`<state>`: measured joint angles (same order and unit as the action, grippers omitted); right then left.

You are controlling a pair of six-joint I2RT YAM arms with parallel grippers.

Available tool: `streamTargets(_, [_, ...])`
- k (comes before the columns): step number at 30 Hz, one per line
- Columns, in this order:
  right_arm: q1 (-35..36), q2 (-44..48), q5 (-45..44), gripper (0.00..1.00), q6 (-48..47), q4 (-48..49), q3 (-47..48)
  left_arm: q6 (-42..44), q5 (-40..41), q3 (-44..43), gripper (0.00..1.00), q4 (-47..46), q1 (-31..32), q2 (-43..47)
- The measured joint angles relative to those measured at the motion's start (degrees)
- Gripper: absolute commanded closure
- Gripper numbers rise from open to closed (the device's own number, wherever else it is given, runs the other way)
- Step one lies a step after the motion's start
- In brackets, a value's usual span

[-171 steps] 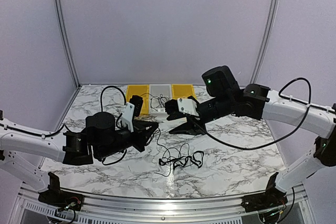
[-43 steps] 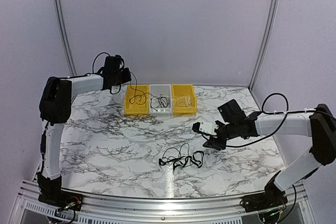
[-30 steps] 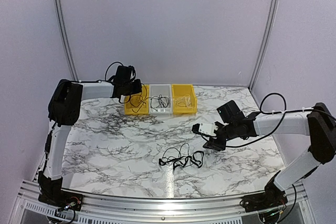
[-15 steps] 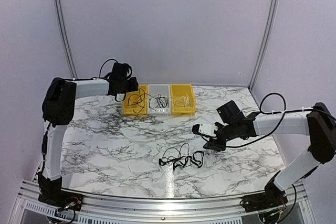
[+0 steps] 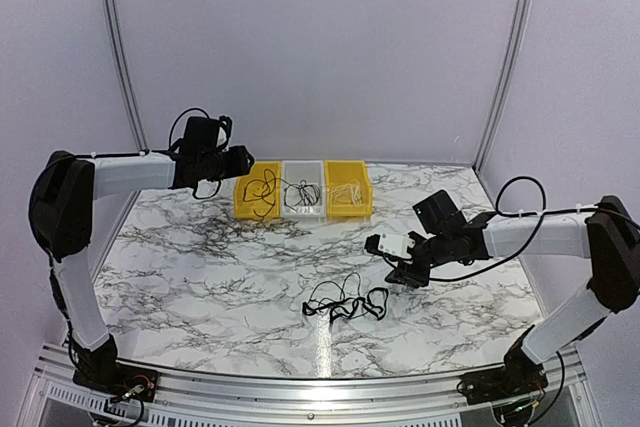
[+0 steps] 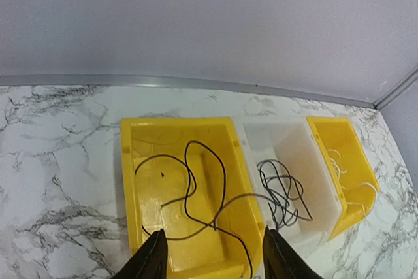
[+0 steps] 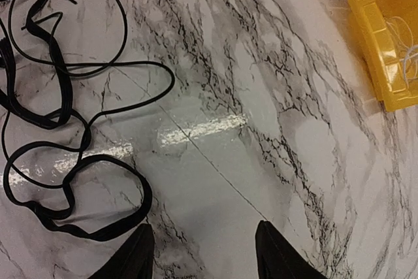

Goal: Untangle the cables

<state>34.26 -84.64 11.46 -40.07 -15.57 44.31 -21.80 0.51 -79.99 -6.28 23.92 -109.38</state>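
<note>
A loose tangle of thin black cables (image 5: 345, 304) lies on the marble table near the front middle; in the right wrist view the tangle (image 7: 147, 194) spreads to the left of my fingers. My right gripper (image 5: 398, 269) (image 7: 202, 253) hovers open just right of it, holding nothing. One black cable (image 6: 223, 174) (image 5: 258, 191) lies loose in the left yellow bin (image 5: 245, 210), one strand crossing the wall toward the white bin. My left gripper (image 5: 240, 158) (image 6: 212, 256) hangs open above that bin's left end, empty.
The white bin (image 5: 305, 211) (image 6: 258, 136) holds another small black cable bundle (image 6: 283, 196). The right yellow bin (image 5: 350, 210) (image 6: 356, 155) (image 7: 379, 37) holds pale cords. All three bins stand in a row at the back against the wall.
My left gripper has opened and let the cable fall into the left yellow bin, then swung back to the left. The right arm has moved down toward the cable tangle.
</note>
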Motion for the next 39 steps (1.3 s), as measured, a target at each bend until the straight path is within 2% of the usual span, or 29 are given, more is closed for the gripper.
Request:
streamTargets(3, [0.0,0.3,0.7,0.47,1.1,-0.1,0.9,0.2,-1.6,5.1,0.47,-0.7,1.8,3.0])
streamTargets(6, [0.0,0.3,1.6,0.48,1.6,-0.1,2.9,0.4,-2.7,5.6,0.47,-0.3,3.5,2.7])
streamTargets(15, [0.0,-1.2,2.6,0.48,2.1,-0.2,4.4,-2.4,-1.2,-7.2,0.45,7.7,4.0,-6.6])
streamTargets(22, [0.0,-1.2,2.7,0.48,2.1,-0.2,4.4,-4.1,-1.4,-11.9,0.53,12.5,2.5,-13.2])
streamTargets(29, [0.0,-1.2,2.5,0.48,2.1,-0.3,4.4,-3.5,-3.4,-14.1,0.66,14.4,2.1,-16.3])
streamTargets(36, [0.0,-1.2,2.2,0.48,2.1,-0.3,4.2,-2.3,-4.8,-18.7,0.93,14.5,2.1,-18.3])
streamTargets(39, [0.0,-1.2,1.9,0.48,2.0,-0.3,4.1,-2.1,-5.2,-19.6,1.00,14.5,2.1,-18.8])
